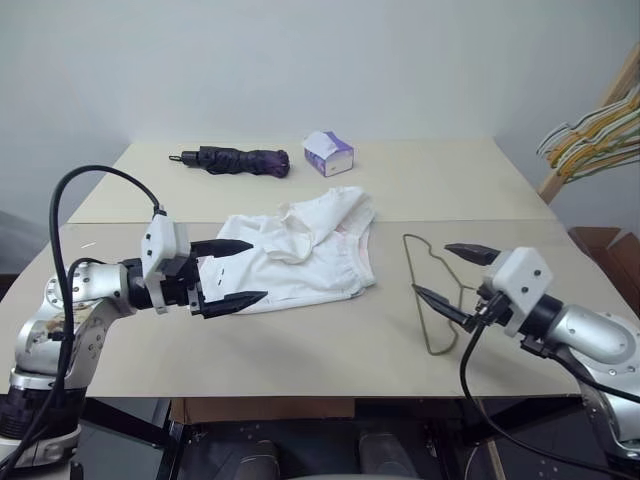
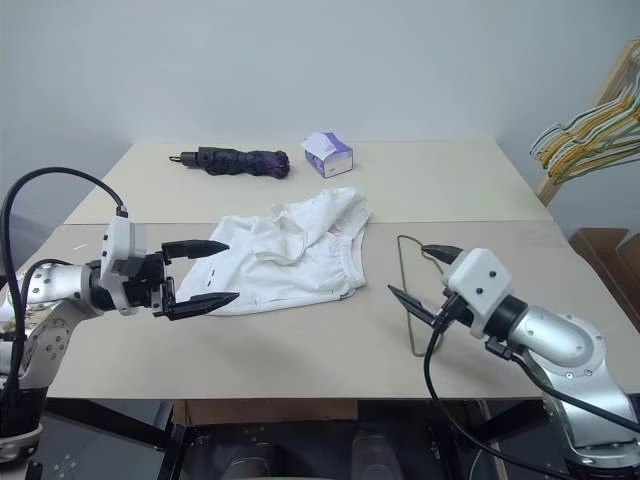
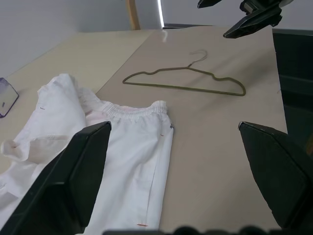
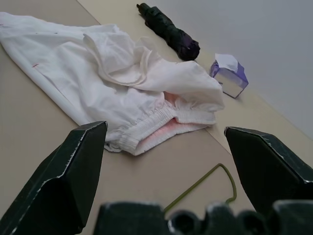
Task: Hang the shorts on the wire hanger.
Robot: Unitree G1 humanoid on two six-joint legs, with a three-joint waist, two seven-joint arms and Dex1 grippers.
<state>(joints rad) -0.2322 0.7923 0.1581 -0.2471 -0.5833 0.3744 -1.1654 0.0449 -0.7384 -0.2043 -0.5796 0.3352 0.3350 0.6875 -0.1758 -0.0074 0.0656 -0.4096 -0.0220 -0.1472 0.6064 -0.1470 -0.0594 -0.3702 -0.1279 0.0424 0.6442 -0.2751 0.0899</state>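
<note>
The white shorts (image 1: pixel 300 250) lie crumpled on the table's middle, their gathered waistband (image 4: pixel 146 127) turned toward the right. To their right the olive-green wire hanger (image 1: pixel 432 295) lies flat on the table, hook pointing to the right. My left gripper (image 1: pixel 232 272) hovers open above the shorts' left edge, pointing right, with nothing between its fingers. Over the hanger, my right gripper (image 1: pixel 452 273) hovers open, pointing left toward the shorts, and holds nothing.
A folded dark purple umbrella (image 1: pixel 235 159) and a purple-and-white tissue box (image 1: pixel 328 153) lie at the table's far side. A bunch of yellow and green hangers (image 1: pixel 592 135) hangs on a wooden rack at the far right. The table (image 1: pixel 330 350) has a bare front strip.
</note>
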